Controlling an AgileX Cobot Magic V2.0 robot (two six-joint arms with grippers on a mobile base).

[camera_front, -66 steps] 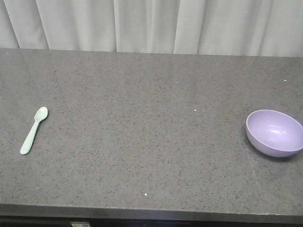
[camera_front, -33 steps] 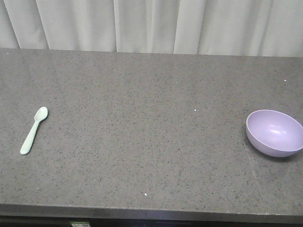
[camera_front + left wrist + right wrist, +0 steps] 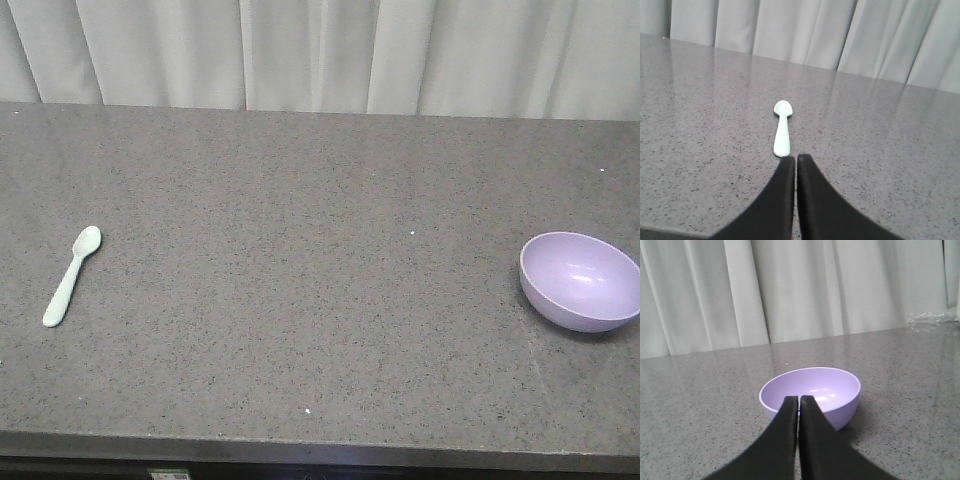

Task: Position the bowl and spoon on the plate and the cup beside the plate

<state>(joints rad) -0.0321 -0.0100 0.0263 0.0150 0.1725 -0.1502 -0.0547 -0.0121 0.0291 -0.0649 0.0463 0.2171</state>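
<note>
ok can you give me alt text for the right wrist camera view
A small lavender bowl sits upright and empty on a speckled grey countertop, just beyond the right gripper, whose two black fingers are closed together on nothing. Pale curtains hang behind, and crumpled clear plastic lies at the far right.

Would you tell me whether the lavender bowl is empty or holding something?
Empty. The bowl stands upright; front and right wrist views show only its smooth lavender inside with light glints.
</note>
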